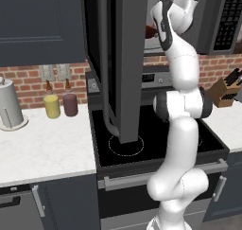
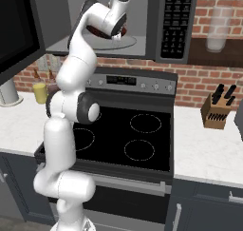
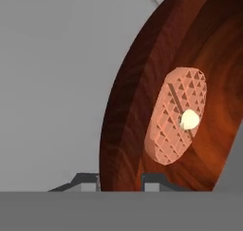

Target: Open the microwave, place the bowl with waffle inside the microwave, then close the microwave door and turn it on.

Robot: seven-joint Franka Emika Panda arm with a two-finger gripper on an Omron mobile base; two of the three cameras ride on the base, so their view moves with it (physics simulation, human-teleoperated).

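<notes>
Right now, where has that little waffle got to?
The waffle lies in the reddish-brown bowl, which the gripper holds by the rim inside the open microwave, above the stove.

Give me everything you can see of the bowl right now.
The bowl is reddish-brown, glossy, wood-grained and shallow. The gripper pinches its rim, one fingertip outside, one inside. A round gridded waffle with a pale dab lies in it. The right base view shows it inside the open microwave, above the glass turntable.

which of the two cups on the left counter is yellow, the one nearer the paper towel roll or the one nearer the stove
The yellow cup is the one nearer the paper towel roll. The cup beside it, on the stove side, is dark maroon.
</notes>
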